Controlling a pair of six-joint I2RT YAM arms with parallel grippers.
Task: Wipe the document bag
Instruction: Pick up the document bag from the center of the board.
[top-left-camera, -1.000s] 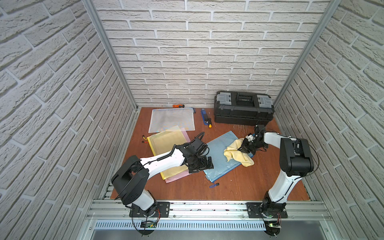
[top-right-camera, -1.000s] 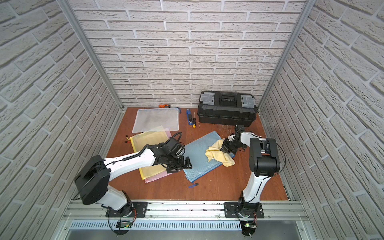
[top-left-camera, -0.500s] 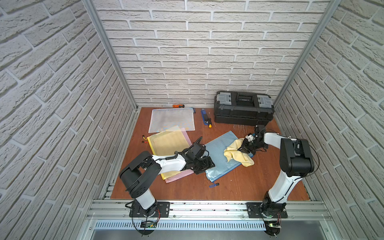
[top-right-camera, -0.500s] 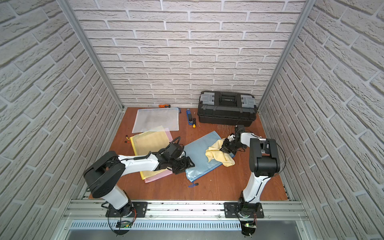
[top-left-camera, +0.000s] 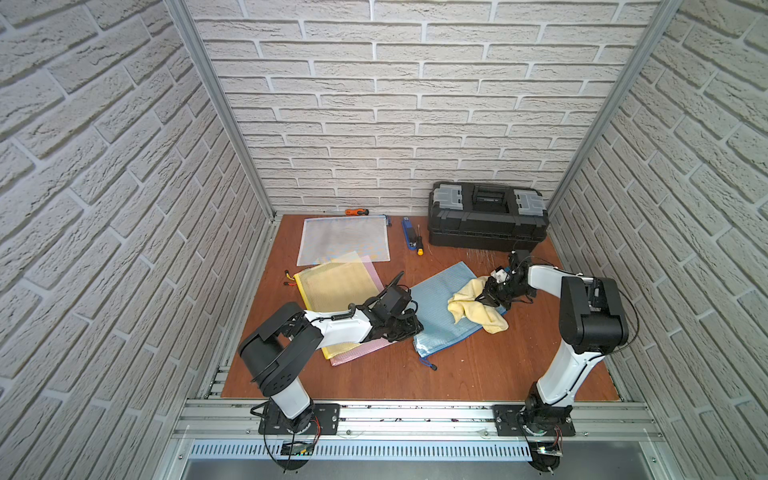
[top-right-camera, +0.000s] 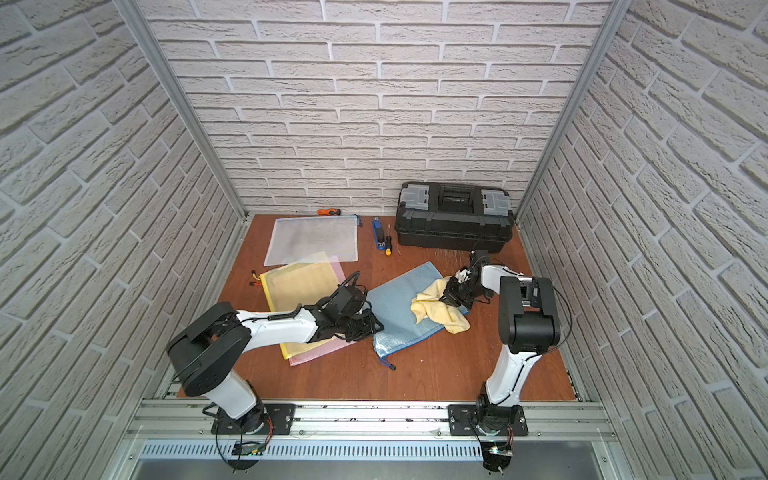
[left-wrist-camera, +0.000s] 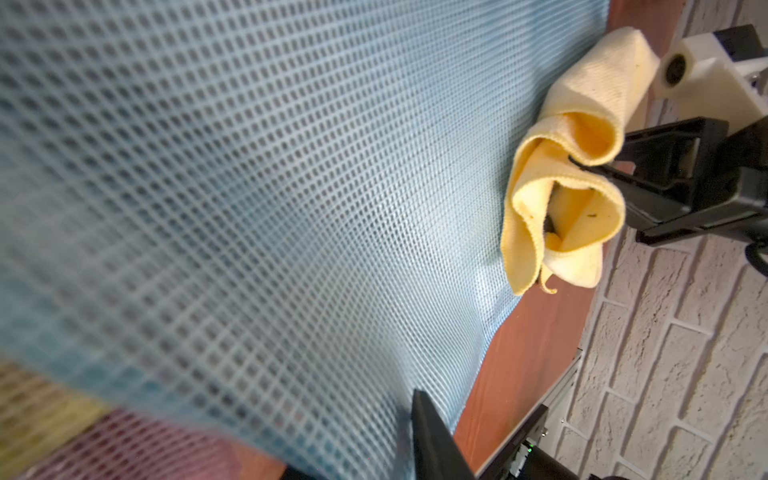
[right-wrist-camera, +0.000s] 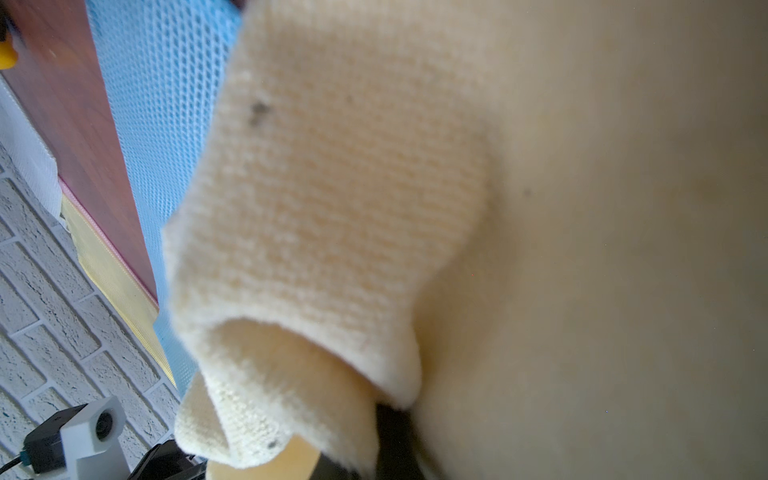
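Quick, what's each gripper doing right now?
Left gripper: at the edge of the blue mesh document bag; partly open and closing.
Right gripper: closed on the crumpled yellow cloth.

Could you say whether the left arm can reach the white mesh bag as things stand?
Probably yes: only the flat yellow mesh bag lies between the left gripper and the white mesh bag; nothing upright intervenes.

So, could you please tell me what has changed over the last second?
The left gripper has dropped lower at the left edge of the blue mesh document bag, and its jaws have narrowed from wide open; a firm grip is not clear. The right gripper stays shut on the yellow cloth on the bag, unmoved.
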